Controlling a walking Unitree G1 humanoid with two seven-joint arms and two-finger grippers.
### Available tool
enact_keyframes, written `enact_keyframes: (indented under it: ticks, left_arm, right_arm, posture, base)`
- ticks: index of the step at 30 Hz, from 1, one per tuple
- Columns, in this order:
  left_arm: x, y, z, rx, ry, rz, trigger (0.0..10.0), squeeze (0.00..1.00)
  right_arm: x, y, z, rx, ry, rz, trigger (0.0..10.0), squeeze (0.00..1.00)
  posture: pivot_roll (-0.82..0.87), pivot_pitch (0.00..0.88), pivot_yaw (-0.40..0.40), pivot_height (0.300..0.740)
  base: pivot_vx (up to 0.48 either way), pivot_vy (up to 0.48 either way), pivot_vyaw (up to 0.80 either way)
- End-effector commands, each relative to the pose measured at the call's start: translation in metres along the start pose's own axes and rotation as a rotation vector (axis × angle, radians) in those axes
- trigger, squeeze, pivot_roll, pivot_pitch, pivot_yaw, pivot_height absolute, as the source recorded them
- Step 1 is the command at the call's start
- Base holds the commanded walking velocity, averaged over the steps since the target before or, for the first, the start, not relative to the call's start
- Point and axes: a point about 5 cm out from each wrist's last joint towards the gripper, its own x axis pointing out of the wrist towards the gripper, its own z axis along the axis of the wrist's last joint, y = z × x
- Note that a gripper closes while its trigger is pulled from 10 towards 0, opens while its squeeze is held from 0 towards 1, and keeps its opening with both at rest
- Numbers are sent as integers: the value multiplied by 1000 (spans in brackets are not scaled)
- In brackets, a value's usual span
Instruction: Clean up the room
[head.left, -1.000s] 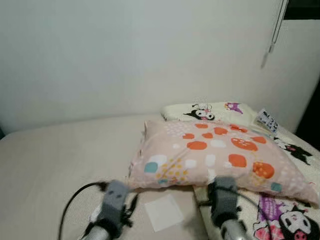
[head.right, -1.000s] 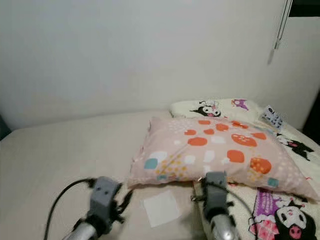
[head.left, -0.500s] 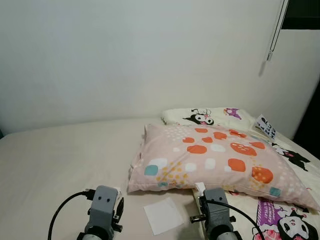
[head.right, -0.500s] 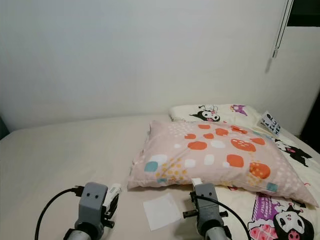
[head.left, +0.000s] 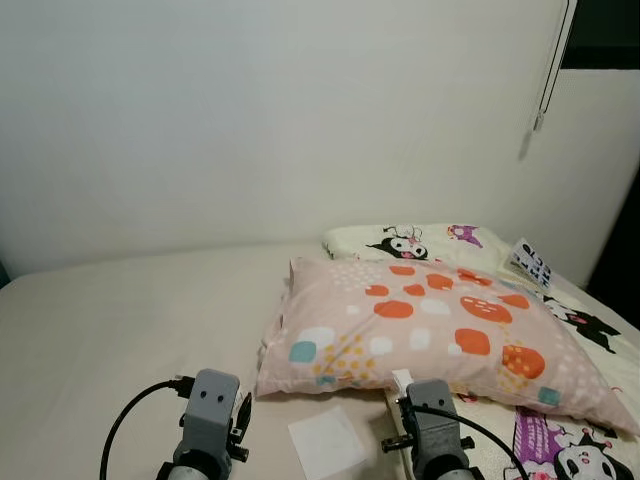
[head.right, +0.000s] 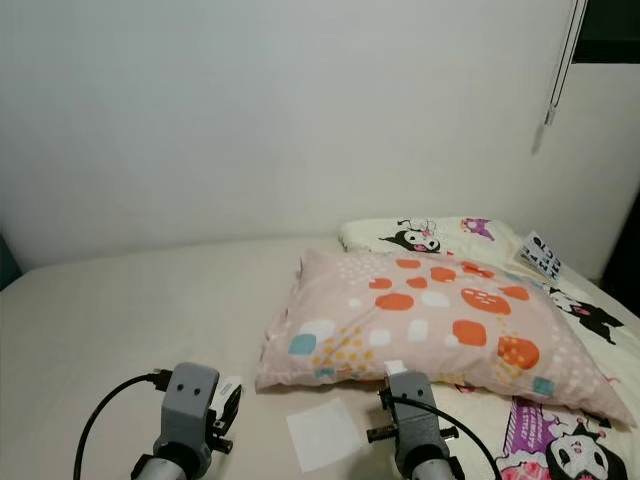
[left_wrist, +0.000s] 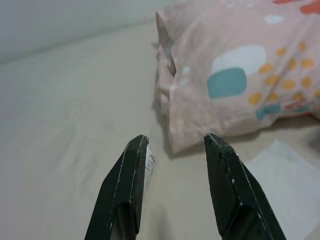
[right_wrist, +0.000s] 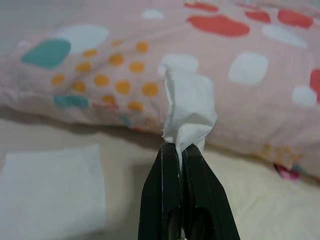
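I see the right gripper (right_wrist: 179, 150) low in the frame, fingers pinched together on a crumpled white tissue (right_wrist: 189, 112), just before the pink spotted pillow (head.left: 430, 325). Left gripper (left_wrist: 175, 142) at lower left, fingers apart, nothing between them, over the beige bed (head.left: 110, 330). A flat white sheet (head.left: 325, 440) lies between both arms, bottom centre.

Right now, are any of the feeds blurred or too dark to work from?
Both eye views are sharp and evenly lit, with a soft shadow under the pillow. Left wrist view is clear. In the right wrist view the tissue is sharp, while the pillow beyond looks slightly soft.
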Motion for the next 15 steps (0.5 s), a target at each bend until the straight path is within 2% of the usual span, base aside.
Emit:
enact_keyframes:
  ticks: [1,15]
  left_arm:
    - [-1,0,-2,-1,10,6,10000,0]
    - [-1,1,-1,1,7,3,10000,0]
  right_arm:
    - [0,3,1,-1,4,9,10000,0]
    - [0,4,2,-5,8,12,10000,0]
  posture:
    - [17,110,-29,659]
    - [18,111,-27,694]
  base:
    - [0,0,0]
    - [0,0,0]
